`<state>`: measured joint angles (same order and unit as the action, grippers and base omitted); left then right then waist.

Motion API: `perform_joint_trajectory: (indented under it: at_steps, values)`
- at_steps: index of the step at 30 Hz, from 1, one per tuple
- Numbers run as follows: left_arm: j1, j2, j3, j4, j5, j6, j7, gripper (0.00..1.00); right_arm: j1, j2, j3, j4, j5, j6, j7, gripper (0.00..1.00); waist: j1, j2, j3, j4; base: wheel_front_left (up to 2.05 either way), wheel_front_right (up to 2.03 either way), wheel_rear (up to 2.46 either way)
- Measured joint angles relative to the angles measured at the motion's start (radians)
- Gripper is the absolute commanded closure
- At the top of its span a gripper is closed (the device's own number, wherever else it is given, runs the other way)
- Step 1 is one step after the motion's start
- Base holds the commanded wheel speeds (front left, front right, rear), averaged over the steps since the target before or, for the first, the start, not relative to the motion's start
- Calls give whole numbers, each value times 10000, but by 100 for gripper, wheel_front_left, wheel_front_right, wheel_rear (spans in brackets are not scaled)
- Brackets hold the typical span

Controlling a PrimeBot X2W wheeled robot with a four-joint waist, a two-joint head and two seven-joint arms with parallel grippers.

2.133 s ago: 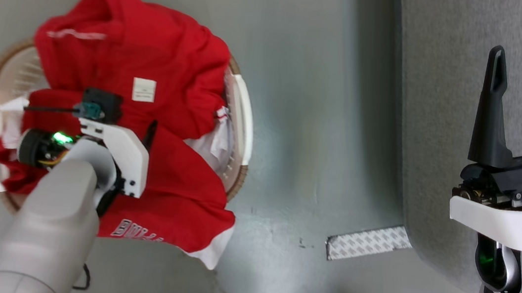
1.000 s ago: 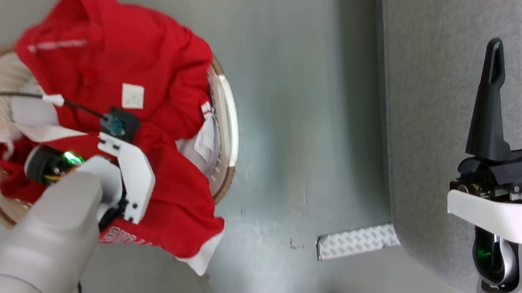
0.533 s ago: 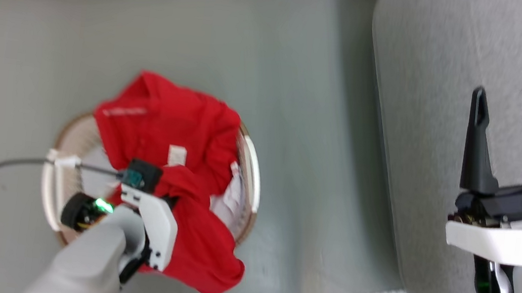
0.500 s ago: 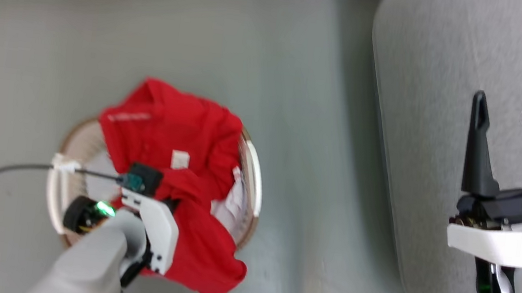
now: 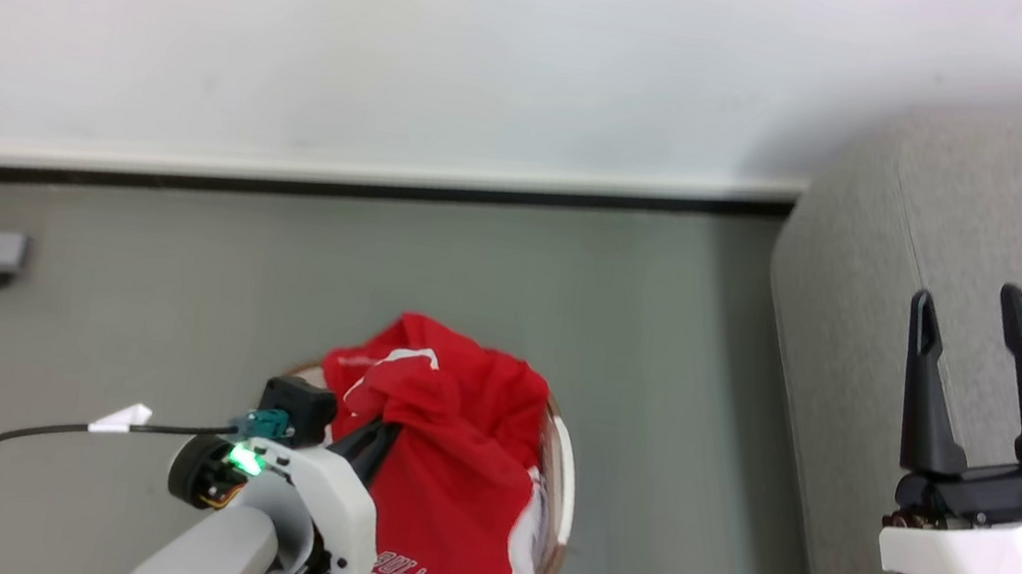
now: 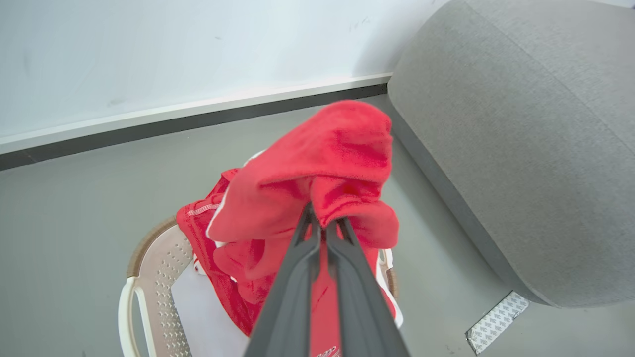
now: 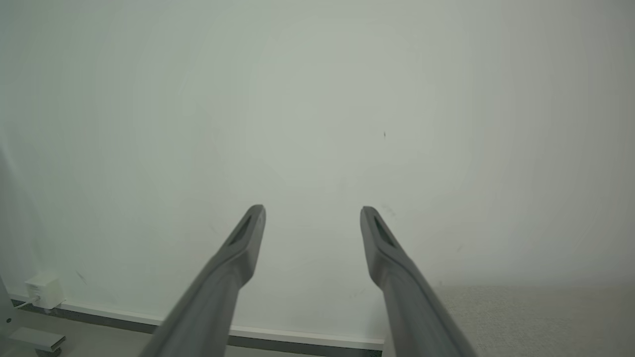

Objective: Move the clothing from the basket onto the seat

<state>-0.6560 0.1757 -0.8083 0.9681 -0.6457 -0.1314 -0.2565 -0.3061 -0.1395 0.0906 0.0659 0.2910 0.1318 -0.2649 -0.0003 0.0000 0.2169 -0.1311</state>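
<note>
Presently, left gripper (image 6: 321, 224) is clamped on the red clothing (image 6: 322, 153), which hangs above the basket (image 6: 149, 267). Right gripper (image 5: 965, 296), fingers apart and empty, hovers over the seat's (image 5: 869, 233) left edge.

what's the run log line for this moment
left gripper: shut on clothing, hanging over basket | right gripper: open, empty | stage: clothing not yet on seat

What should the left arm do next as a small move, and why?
Probably lift a little more, then swing right toward the seat. The left gripper is shut on the clothing, whose lower part hangs down over the basket, so extra height should help it clear the rim. The seat lies on that side.
</note>
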Motion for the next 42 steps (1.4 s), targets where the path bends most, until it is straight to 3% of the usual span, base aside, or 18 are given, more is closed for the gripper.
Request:
perform_joint_trajectory:
  at_steps: [3, 12, 25, 42]
  values:
    - [146, 157, 221, -571, 8, 2, -52, 100, 214, -90, -8, 48, 12, 0, 0, 0, 0, 0, -485, 249, 0, 0, 0]
    - [762, 610, 1114, -3452, 658, 577, -75, 100, 750, -130, 31, 161, 115, 0, 0, 0, 1, 0, -1643, 775, 0, 0, 0]
    - [645, 991, 1636, -6123, 706, 1166, 184, 100, 1159, -82, 393, 82, 282, 0, 0, 0, 2, 0, -2128, 782, 0, 0, 0]
    - [703, 1271, 1651, -6972, 614, 1503, 583, 100, 1230, -198, 1122, 8, 704, 0, 0, 0, 3, 0, -2049, 687, 0, 0, 0]
